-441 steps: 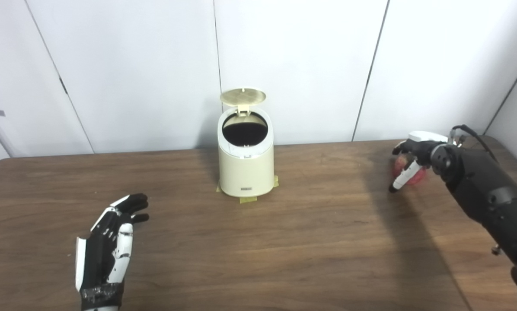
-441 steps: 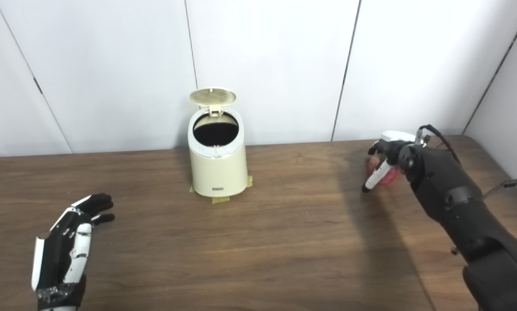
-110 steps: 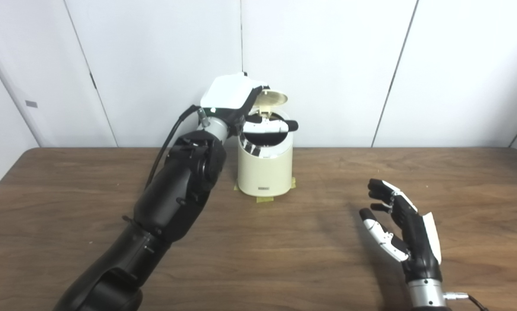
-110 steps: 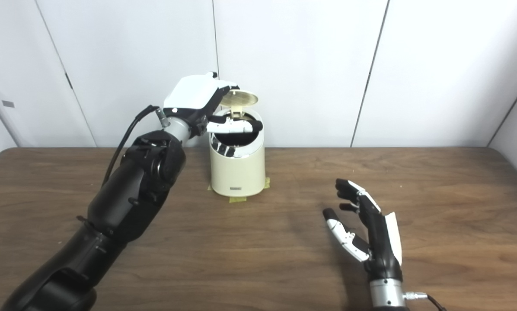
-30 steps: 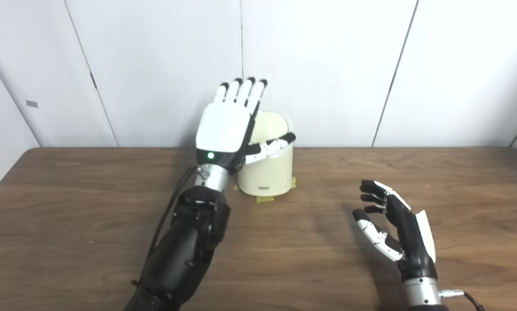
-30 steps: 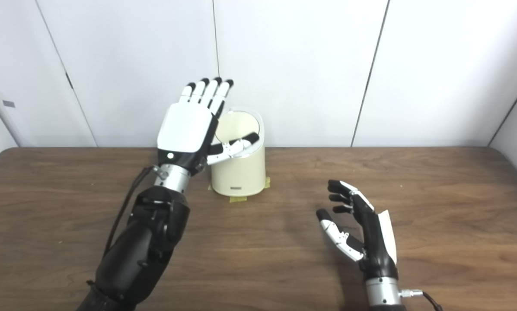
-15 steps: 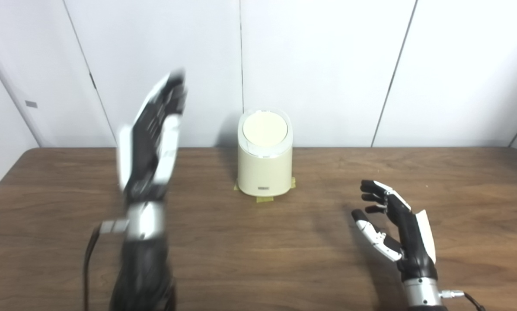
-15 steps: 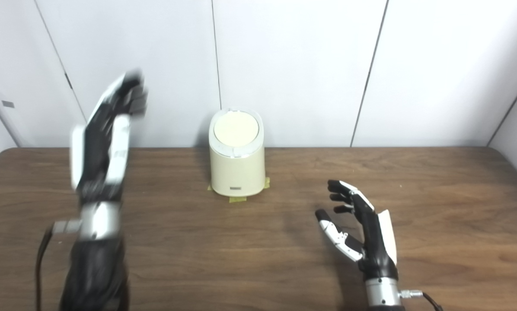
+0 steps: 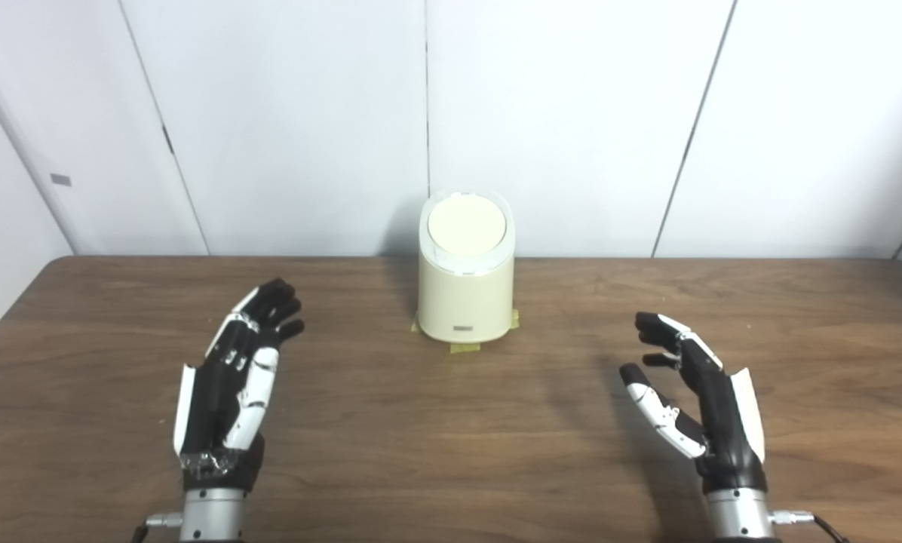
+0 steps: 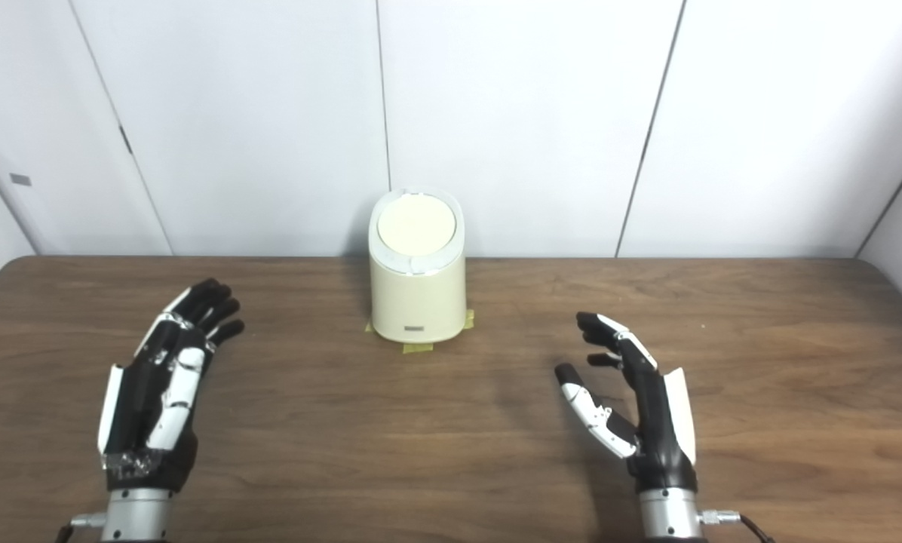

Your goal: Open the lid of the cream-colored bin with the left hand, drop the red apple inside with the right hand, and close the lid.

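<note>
The cream-colored bin point(image 9: 465, 294) stands at the back middle of the brown table point(image 9: 451, 467), on bits of yellow tape. Its round lid point(image 9: 467, 226) is shut flat on top. No red apple shows anywhere in either view. My left hand point(image 9: 232, 388) is open and empty, raised over the table at the front left, well clear of the bin. My right hand point(image 9: 696, 403) is open and empty at the front right, palm turned inward. Both also show in the right eye view, the left hand point(image 10: 161, 392) and the right hand point(image 10: 636, 411).
White wall panels point(image 9: 572, 113) rise right behind the bin. The table's back edge runs just behind it. Bare wood lies between the two hands and in front of the bin.
My left hand has drawn back from the shut bin, swung left and come back over the table at the front left. The right hand has moved from the far right to the front right. The view shifted slightly.
</note>
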Available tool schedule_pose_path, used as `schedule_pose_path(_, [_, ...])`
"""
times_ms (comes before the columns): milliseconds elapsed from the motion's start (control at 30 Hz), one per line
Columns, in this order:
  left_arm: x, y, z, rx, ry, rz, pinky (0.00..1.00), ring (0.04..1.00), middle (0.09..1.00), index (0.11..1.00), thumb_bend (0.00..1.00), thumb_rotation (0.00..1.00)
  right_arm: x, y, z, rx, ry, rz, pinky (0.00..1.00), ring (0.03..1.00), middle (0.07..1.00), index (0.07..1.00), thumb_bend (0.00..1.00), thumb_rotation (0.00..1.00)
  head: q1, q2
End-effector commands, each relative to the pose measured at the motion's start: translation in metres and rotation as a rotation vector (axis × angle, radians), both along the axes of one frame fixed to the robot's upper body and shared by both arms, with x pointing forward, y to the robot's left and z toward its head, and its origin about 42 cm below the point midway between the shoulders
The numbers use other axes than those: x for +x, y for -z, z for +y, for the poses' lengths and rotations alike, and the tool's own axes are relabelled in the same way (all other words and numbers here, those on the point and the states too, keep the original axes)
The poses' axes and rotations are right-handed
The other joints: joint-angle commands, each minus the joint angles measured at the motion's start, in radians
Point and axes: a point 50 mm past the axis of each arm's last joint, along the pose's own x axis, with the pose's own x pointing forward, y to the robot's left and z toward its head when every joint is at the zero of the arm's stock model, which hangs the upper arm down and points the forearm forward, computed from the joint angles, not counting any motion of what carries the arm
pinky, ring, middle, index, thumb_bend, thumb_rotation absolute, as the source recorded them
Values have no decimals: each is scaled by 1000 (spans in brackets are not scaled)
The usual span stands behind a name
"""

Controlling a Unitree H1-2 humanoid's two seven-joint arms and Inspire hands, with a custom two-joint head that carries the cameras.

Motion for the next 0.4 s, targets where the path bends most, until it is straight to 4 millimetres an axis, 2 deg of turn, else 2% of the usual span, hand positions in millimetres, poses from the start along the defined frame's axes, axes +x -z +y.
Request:
schedule_pose_path(0, [-4, 2, -1, 10, 4, -30, 774, 825, 831, 812, 219, 435, 1, -12, 2, 24, -2, -69, 630, 727, 745, 727, 226, 398, -1, 1])
schedule_pose_path(367, [-3, 27, 1, 35, -3, 56, 773, 833, 832, 802, 217, 445, -2, -11, -1, 41, -12, -62, 638, 736, 751, 728, 221, 362, -5, 14])
